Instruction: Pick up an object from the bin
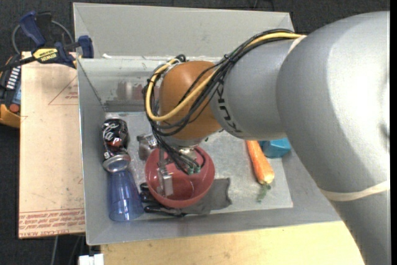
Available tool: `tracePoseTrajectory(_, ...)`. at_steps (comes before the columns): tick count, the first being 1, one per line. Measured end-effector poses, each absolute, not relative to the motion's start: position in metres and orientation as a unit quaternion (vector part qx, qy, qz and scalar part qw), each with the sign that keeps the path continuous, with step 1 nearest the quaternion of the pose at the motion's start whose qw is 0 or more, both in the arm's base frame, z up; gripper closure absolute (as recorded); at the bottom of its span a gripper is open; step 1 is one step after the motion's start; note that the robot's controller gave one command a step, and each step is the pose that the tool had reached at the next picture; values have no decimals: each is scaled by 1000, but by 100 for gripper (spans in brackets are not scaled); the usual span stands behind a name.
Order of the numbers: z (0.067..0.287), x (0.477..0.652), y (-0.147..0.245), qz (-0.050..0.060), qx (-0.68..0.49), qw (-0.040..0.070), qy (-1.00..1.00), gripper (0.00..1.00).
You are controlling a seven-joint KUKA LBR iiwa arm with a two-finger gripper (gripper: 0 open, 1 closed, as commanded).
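One red bowl (201,178) sits near-centre under gripper (166,178); can't tell if it's open. Best clamp rim squarely, w/o nudging left can (115,132).

The bowl (197,184) is red. Inside it the gripper (166,182) is silvery grey. Left of the bowl stands a clear blue cup (123,197), and above that cup lies a can (115,134), black with red and white marks. Right of the bowl lies an orange carrot (258,162) with a green tip, and beside it a bright blue block (277,148). Under the bowl is a dark grey cloth (218,194). The bin (186,28) is pale grey. The arm (298,90) is silver-grey, with an orange cover (189,96) and yellow and black cables (260,39).
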State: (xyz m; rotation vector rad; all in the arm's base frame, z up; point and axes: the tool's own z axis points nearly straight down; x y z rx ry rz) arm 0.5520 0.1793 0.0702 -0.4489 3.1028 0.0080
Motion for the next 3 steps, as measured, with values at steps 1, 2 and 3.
tracePoseTrajectory(1, 84, 496, 155, 9, -212, 34, 977, 100)
tracePoseTrajectory(2, 84, 496, 155, 9, -212, 34, 977, 100)
tracePoseTrajectory(3, 86, 496, 155, 9, -212, 33, 977, 100)
